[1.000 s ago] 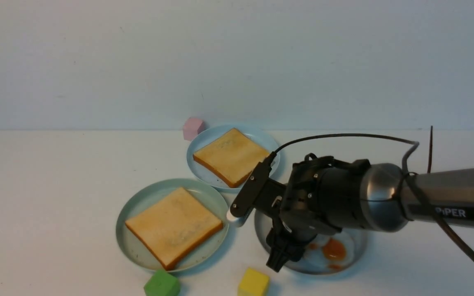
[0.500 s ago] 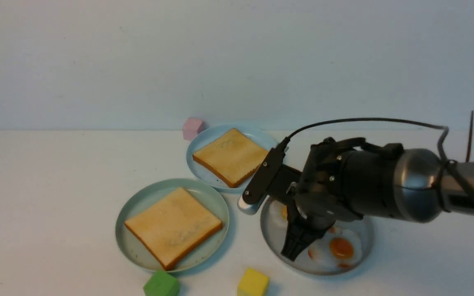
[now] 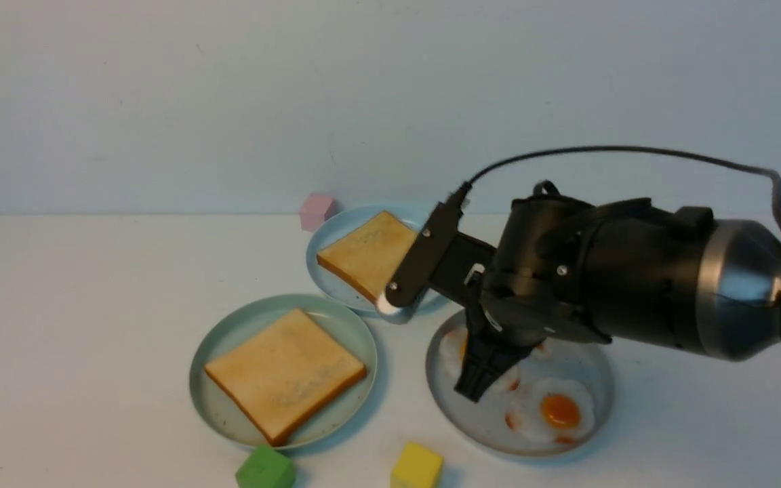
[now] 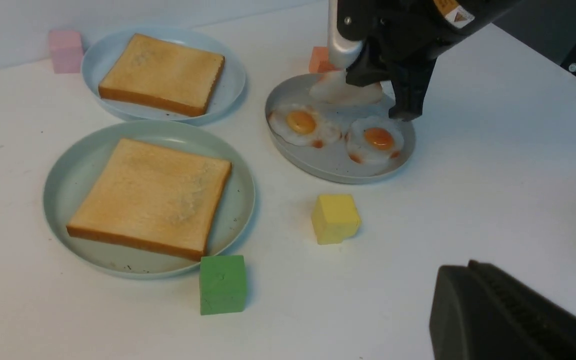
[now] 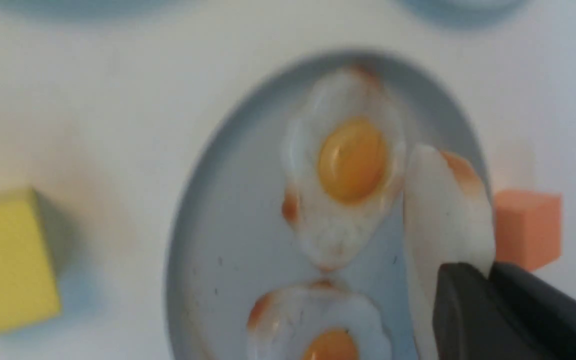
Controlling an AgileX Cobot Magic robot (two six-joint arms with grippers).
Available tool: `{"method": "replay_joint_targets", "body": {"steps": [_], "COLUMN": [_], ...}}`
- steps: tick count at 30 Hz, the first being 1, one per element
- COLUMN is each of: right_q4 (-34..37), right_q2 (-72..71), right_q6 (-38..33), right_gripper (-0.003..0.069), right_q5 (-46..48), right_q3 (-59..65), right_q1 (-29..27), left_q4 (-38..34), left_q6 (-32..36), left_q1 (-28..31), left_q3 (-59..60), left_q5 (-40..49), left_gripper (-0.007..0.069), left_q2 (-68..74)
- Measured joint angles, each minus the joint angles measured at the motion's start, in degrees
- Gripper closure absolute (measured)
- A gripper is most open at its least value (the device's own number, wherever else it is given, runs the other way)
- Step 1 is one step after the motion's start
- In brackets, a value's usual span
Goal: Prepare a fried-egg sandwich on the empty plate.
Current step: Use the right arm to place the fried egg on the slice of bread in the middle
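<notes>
the right gripper (image 3: 475, 388) is pinching the white rim of one fried egg (image 5: 443, 220), holding it just above the grey plate (image 4: 328, 167). the egg is drooping edge-on, its length running on from the fingertips. two more eggs (image 4: 302, 125) are lying flat on that plate. to the gripper's left the mint-green plate (image 3: 228, 332) is carrying a toast slice (image 3: 285, 373), a corner pointing at the robot. beyond, a light blue plate (image 3: 326, 247) is holding the second toast (image 3: 367, 254). yellow cube (image 3: 417, 466) and green cube (image 3: 266, 469) are sitting nearer the robot. the left gripper (image 4: 468, 295), pressed together, is hovering apart over the white table (image 3: 58, 339).
</notes>
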Motion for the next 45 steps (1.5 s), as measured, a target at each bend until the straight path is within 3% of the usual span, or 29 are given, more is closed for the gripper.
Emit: {"method": "replay_joint_targets", "body": {"steps": [6,13,25,41,45], "right_q4": [0.25,0.45,0.24,-2.94,-2.59], "right_q2": [2.09,11.34,21.65,23.99,23.99], "right_q6": [0.0,0.0,0.0,0.0,0.13], "right_gripper": [0.0604,0.0604,0.0606,0.0606,0.0577], "right_q5": [-7.23,-11.23,-11.93,-12.57,-11.21], "right_q3": [-9.85,-17.88,-23.41,-23.72,-23.72], "right_q1": [5.84,7.18,7.22,7.87,8.69], "left_q4": [0.71,2.5,4.57,4.62,4.62], "left_q6": [-0.05,-0.05,-0.05,-0.05,-0.05], "left_q1": [0.0,0.0,0.0,0.0,0.0], "left_q3": [0.0,0.0,0.0,0.0,0.0], "left_q5": [-7.81,-14.6,-14.68,-14.42,-14.35], "left_gripper": [0.0638,0.0638,0.0637,0.0636,0.0634], "left_q2": [0.0,0.0,0.0,0.0,0.0]}}
